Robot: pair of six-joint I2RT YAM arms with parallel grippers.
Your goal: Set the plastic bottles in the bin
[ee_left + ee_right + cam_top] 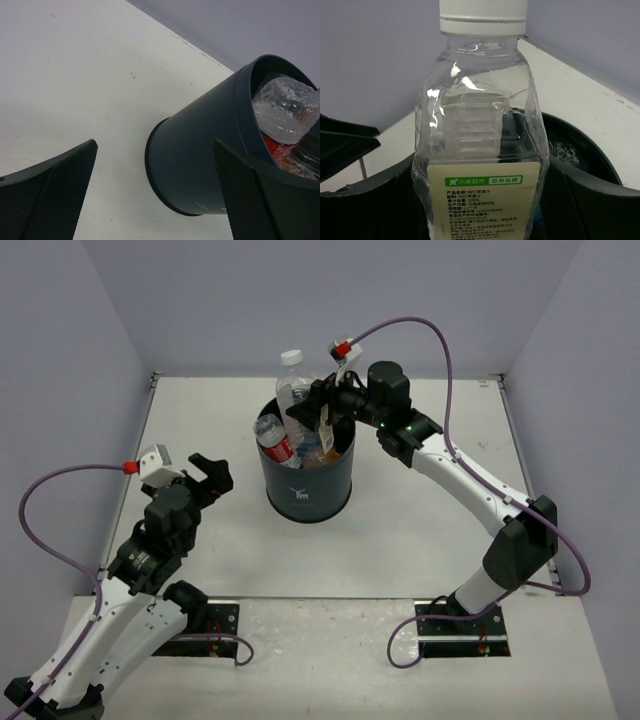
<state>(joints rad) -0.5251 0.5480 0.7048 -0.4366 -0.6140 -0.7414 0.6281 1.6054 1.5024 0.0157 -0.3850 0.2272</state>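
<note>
My right gripper [320,400] is shut on a clear plastic bottle [293,388] with a white cap and a cream label. It holds the bottle upright over the far rim of the dark bin [310,490]. In the right wrist view the bottle [480,125] fills the middle between my black fingers [590,210], with the bin's rim [585,145] behind it. Several bottles lie inside the bin, among them a red-labelled one [277,443] and an orange one [318,452]. My left gripper [207,472] stands open and holds nothing, left of the bin [200,150].
The bin stands mid-table on the white tabletop [420,510]. Grey walls close in the back and both sides. In the left wrist view a crumpled clear bottle [285,107] shows at the bin's mouth. Purple cables loop off both arms.
</note>
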